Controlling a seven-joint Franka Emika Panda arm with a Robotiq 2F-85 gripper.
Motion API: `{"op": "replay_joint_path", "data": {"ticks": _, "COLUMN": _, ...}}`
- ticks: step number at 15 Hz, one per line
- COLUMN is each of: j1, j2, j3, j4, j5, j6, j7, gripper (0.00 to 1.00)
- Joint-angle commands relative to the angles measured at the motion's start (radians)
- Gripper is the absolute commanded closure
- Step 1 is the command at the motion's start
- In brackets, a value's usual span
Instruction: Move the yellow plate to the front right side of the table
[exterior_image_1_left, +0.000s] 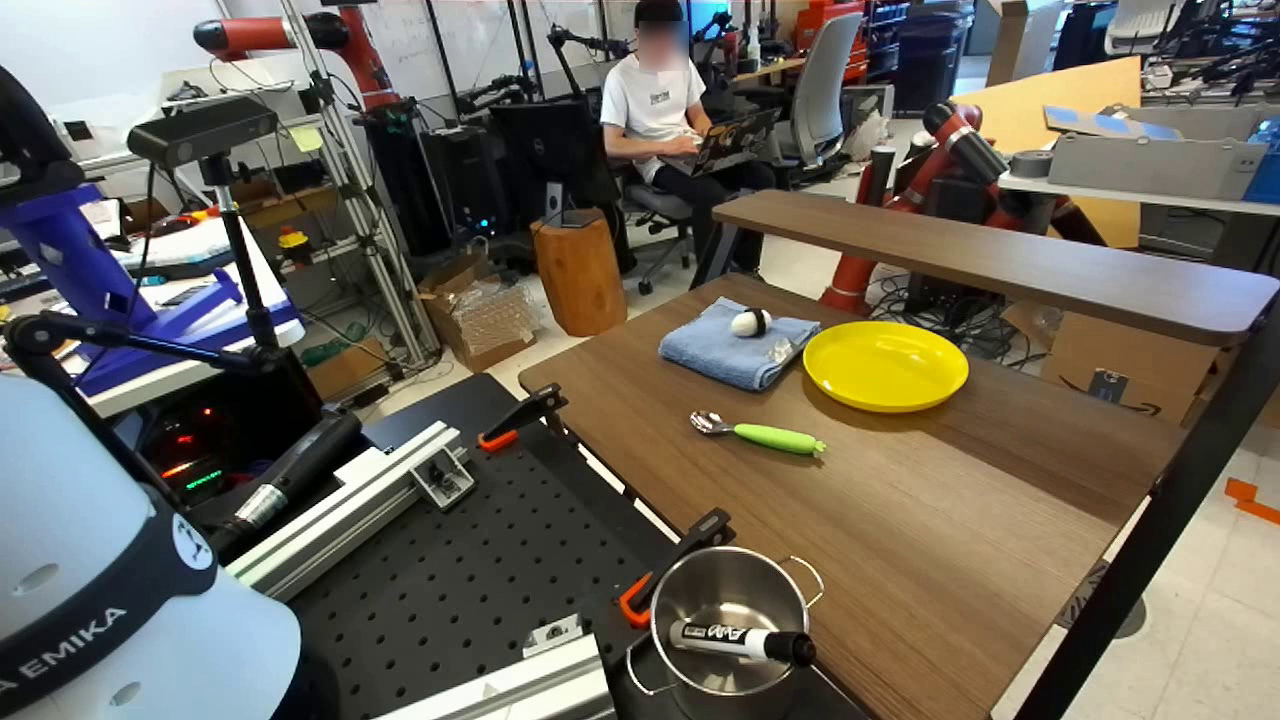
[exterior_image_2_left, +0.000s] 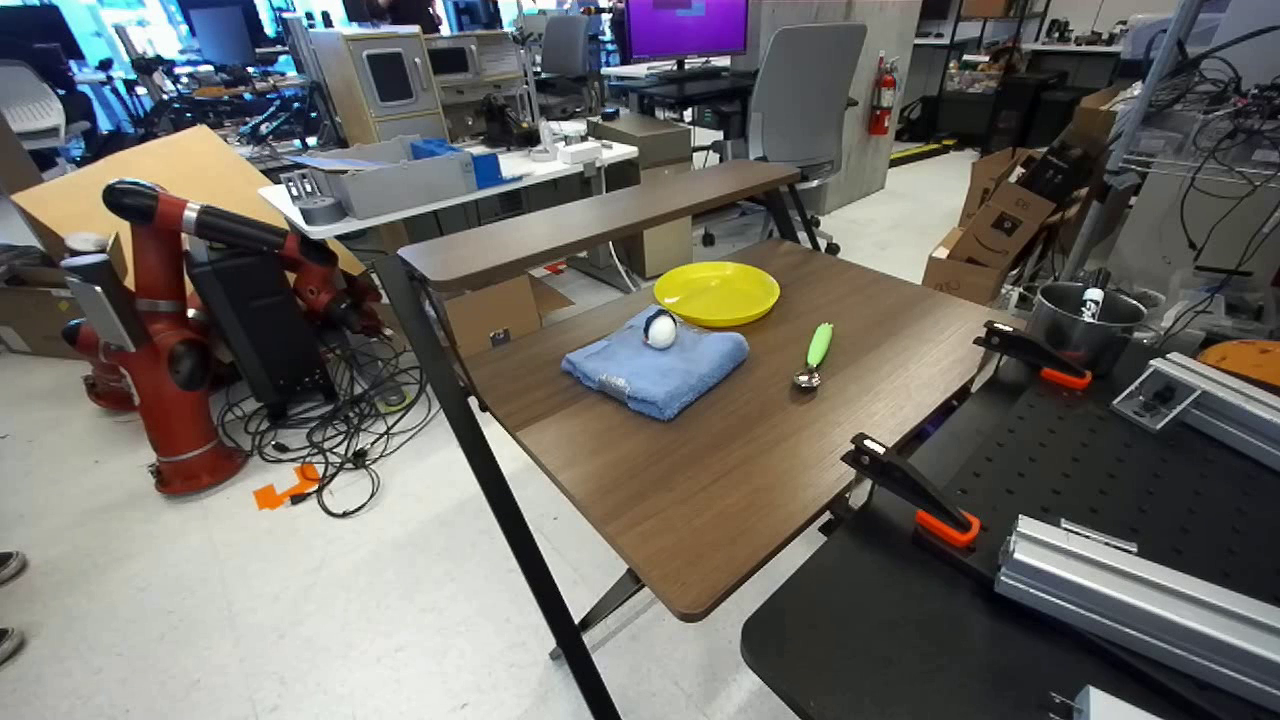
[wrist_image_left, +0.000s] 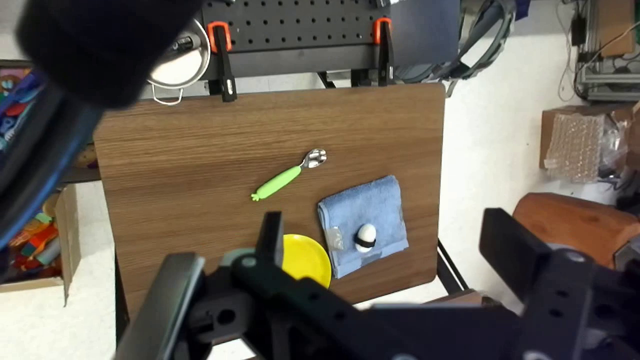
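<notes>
The yellow plate (exterior_image_1_left: 885, 365) lies flat on the table (exterior_image_1_left: 900, 520), on the side far from the black perforated surface (exterior_image_1_left: 480, 560), just beside the folded blue cloth (exterior_image_1_left: 705, 345). A white egg-shaped thing (exterior_image_2_left: 660, 331), banded in black, sits on that cloth. Nearer the perforated surface lies the green-handled spoon (wrist_image_left: 288, 176). A metal pot (exterior_image_1_left: 700, 585) by the table's edge holds a marker (exterior_image_1_left: 735, 640). In the wrist view the gripper (wrist_image_left: 382, 235) hides part of the plate, its jaws wide apart.
</notes>
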Motion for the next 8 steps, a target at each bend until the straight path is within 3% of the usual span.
{"op": "replay_joint_path", "data": {"ticks": 1, "j1": -0.035, "j2": 0.175, "j3": 0.033, "j4": 0.120, "j5": 0.100, "j6": 0.025, "j7": 0.052, "gripper": 0.00}}
{"op": "replay_joint_path", "data": {"ticks": 8, "j1": -0.091, "j2": 0.496, "j3": 0.121, "j4": 0.322, "j5": 0.195, "j6": 0.134, "j7": 0.179, "gripper": 0.00}}
